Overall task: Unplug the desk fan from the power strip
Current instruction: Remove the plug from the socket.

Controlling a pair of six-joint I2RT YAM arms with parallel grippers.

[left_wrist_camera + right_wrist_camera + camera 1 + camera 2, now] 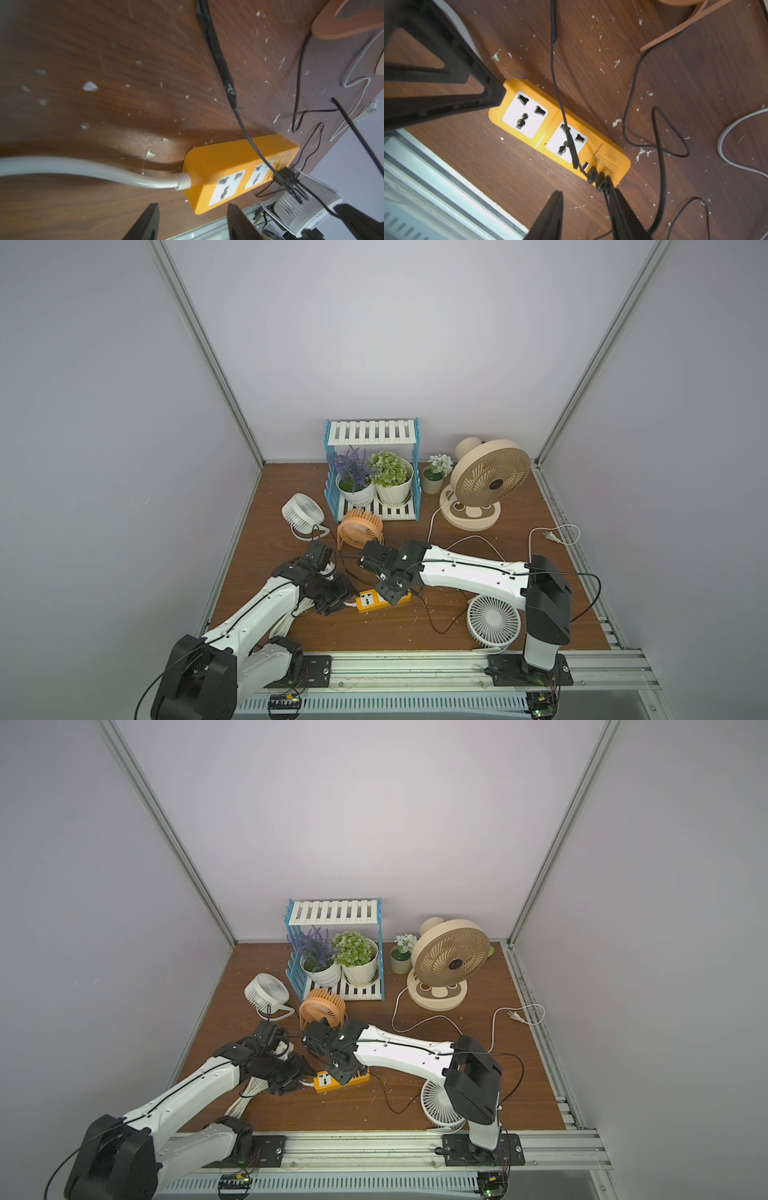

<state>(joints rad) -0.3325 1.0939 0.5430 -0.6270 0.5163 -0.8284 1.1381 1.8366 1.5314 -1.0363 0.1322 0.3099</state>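
My left gripper [192, 205] and right gripper [584, 185] stand parted, empty, flanking the strip [552, 122]; black cable [553, 68] overlies one socket; label [609, 154] illegible.

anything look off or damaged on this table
Yes: the thin black cable running to the orange-yellow power strip has a lumpy, tape-wrapped stretch, like a repair, and white flecks litter the brown wooden tabletop.

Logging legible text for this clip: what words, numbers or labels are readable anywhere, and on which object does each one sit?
"S20A" (probable reading, seen upside down in the right wrist view): raised marking on the power strip, at its USB end.
Boxed line next to that marking on the same strip: too blurred to read.
Nothing else is legible in any view.
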